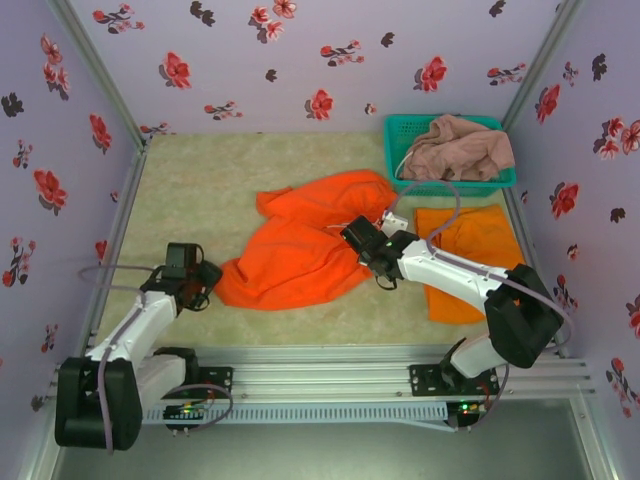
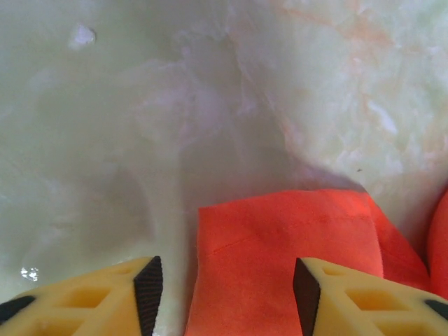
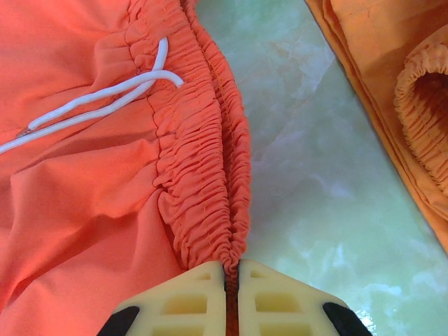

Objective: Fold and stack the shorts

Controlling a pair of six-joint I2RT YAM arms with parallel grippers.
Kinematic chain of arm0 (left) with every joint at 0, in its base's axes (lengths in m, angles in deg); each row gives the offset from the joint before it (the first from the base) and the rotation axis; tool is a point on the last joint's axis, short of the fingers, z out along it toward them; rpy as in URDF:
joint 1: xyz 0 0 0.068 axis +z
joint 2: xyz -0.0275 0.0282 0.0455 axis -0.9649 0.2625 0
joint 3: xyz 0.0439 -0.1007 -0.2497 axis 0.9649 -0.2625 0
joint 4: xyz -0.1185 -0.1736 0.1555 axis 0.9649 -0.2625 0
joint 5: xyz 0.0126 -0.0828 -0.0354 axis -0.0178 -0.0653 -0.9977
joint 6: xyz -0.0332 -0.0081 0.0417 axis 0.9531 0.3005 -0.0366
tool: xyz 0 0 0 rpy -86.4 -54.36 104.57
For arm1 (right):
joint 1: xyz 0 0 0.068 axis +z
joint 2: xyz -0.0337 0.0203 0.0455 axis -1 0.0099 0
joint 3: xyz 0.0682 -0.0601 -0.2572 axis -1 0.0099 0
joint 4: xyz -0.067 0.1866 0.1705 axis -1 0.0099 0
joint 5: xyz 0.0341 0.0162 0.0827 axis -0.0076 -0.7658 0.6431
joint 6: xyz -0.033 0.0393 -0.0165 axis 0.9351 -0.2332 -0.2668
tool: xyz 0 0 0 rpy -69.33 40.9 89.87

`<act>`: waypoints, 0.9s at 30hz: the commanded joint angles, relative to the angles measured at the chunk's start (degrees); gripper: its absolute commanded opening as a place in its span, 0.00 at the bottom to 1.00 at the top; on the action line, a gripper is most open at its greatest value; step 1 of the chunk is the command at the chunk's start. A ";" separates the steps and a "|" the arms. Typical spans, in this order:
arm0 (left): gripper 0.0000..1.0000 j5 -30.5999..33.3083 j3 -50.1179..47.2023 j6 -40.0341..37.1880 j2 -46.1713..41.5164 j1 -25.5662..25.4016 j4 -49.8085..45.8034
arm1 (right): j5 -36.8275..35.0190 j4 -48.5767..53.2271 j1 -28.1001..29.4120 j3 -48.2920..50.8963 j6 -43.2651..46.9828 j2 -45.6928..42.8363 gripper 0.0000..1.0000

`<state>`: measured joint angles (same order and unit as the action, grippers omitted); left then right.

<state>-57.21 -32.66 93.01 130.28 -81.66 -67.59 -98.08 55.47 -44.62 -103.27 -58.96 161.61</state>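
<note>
On the tabletop, centre: unfolded orange shorts, crumpled, waistband w/ white drawstring toward the R side. R jaws pressed together, pinching the gathered waistband edge. L jaws spread, low at the shorts' near-L corner; the cloth edge lies betw. the black fingertips, not pinched. Folded orange shorts lie flat on the R of the tabletop, partly under the R arm. Pink-beige shorts sit heaped in the teal basket, far R corner.
</note>
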 commanded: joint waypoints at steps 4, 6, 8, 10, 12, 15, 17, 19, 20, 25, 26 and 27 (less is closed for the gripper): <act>0.32 -0.03 0.34 -0.17 4.00 -0.33 4.64 | -1.08 -1.11 -0.30 0.28 -1.12 -0.94 0.00; 0.15 -0.03 1.57 -0.76 4.80 -0.33 5.14 | -0.97 -1.53 -0.52 -0.37 -0.33 -0.63 0.00; 0.00 0.28 3.27 -1.70 4.83 -0.25 5.29 | -0.87 -1.90 -0.93 -1.91 1.22 -0.04 0.00; 0.00 1.53 6.21 -3.03 4.60 -0.07 4.21 | -0.28 -2.33 -1.84 -4.59 3.64 1.13 0.00; 0.00 2.39 10.69 -5.08 4.74 0.65 2.79 | 1.40 -3.10 -3.44 -8.52 6.39 2.91 0.00; 0.00 3.89 19.72 -8.92 6.71 2.88 -0.39 | 6.12 -5.48 -6.54 -16.77 12.24 6.57 0.00; 0.00 4.48 26.78 -10.87 9.39 4.77 -1.59 | 8.92 -5.74 -8.86 -25.03 15.92 10.90 0.00; 0.00 4.46 35.35 -12.39 13.77 6.95 -3.61 | 13.38 -3.76 -11.50 -36.41 18.86 16.60 0.00; 0.00 4.49 39.31 -13.07 15.80 7.56 -4.38 | 15.09 -2.54 -12.56 -42.67 19.94 19.69 0.00; 0.00 4.07 63.99 -15.26 26.89 11.60 -10.26 | 25.42 3.80 -17.01 -78.32 24.51 36.04 0.00; 0.00 3.64 68.61 -15.53 28.33 12.31 -11.39 | 27.77 5.20 -17.65 -85.50 24.79 38.99 0.00; 0.00 3.42 73.67 -15.88 29.64 12.89 -12.45 | 30.31 6.87 -18.45 -95.12 24.86 42.59 0.00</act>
<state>-54.30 29.00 80.44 157.41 -70.75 -74.76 -76.71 57.29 -61.25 -180.25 -38.11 198.83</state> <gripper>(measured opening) 0.064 0.076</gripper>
